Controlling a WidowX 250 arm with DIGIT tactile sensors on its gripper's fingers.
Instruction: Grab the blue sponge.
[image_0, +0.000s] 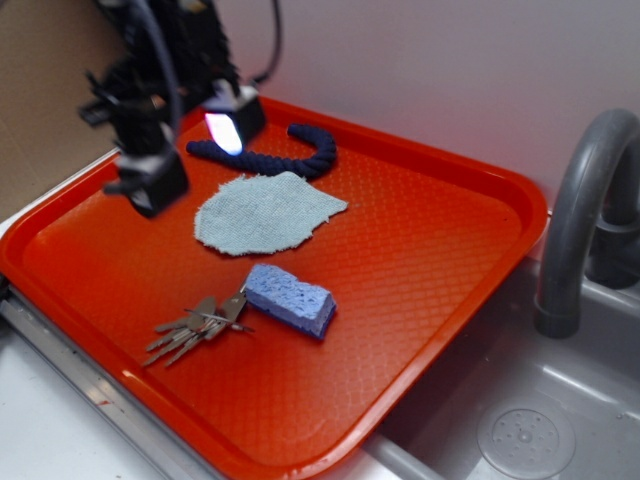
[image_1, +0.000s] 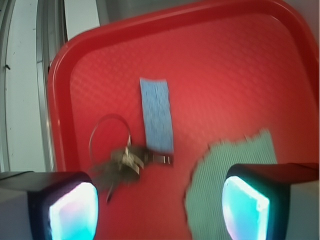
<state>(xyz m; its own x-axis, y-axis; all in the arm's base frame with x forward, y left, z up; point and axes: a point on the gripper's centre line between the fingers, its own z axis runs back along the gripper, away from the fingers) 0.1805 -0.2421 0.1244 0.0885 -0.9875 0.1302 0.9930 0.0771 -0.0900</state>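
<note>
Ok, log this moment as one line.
claw: open, raised over red plastic tray | periwinkle-blue foam sponge block: untouched, beside metal key bunch | phase: approach

A red tray (image_0: 440, 260) is seen beside a sink. On it are laid the blue sponge (image_0: 289, 298), keys (image_0: 197, 327) (touching it), a rag (image_0: 265, 213) and a rope (image_0: 275, 153).

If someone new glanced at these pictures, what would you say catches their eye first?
The bright red tray fills the scene, beside a grey sink. Near its front edge lies the blue sponge, with a key bunch just beside it. The gripper hovers open over the tray's back corner, near a pale rag and a navy rope.
</note>
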